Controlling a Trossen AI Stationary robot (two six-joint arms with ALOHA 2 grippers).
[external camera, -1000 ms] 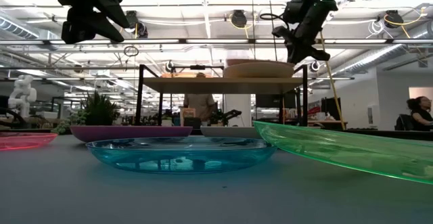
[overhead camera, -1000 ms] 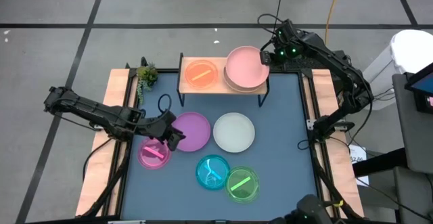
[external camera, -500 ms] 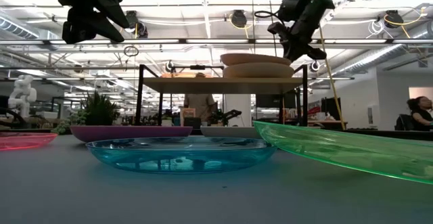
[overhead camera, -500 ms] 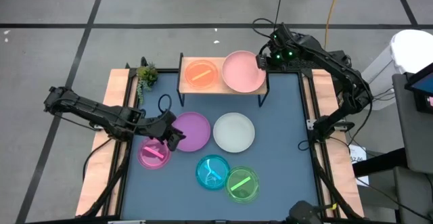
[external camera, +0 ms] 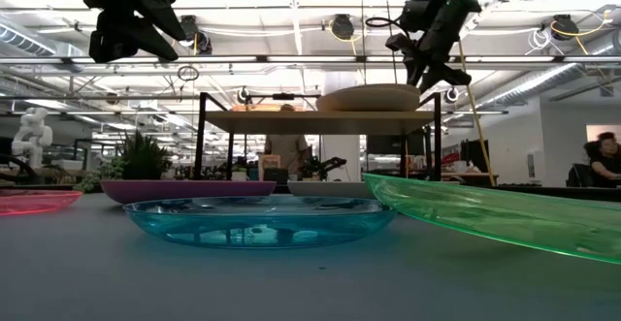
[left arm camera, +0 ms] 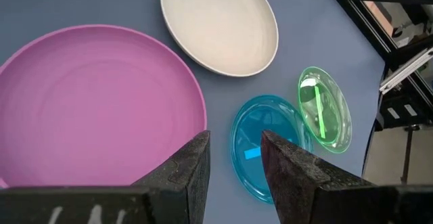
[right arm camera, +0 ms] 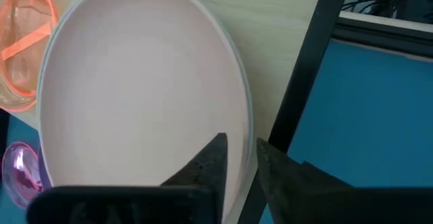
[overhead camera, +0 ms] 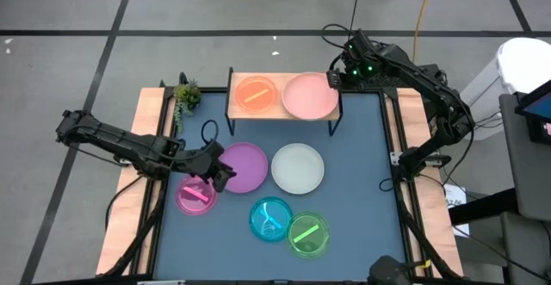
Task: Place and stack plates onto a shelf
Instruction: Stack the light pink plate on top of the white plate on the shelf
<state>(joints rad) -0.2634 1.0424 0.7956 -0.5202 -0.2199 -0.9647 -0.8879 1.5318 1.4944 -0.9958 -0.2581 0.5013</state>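
The light-wood shelf (overhead camera: 281,113) stands at the table's far edge. On it lie a small orange plate (overhead camera: 255,92) and a large pink plate (overhead camera: 308,96), the pink one flat on a pale plate beneath it (external camera: 369,99). My right gripper (overhead camera: 334,77) is open at the pink plate's right rim (right arm camera: 246,132), one finger on either side of the rim. My left gripper (overhead camera: 215,168) hangs open and holds nothing above the left edge of the purple plate (overhead camera: 246,166). On the blue mat lie the white (overhead camera: 298,167), small pink (overhead camera: 195,196), blue (overhead camera: 271,219) and green (overhead camera: 308,234) plates.
A small potted plant (overhead camera: 185,96) stands left of the shelf, with a black cable loop (overhead camera: 209,132) near it. Wooden side rails (overhead camera: 151,147) border the mat. The shelf's black right leg (right arm camera: 304,68) is close beside my right gripper.
My right gripper has carried the pink plate a little toward the table's left, from overhanging the shelf's far right corner to over the shelf. The plate's raised right edge has then sunk, so it lies level on the plate beneath. My left arm has kept still.
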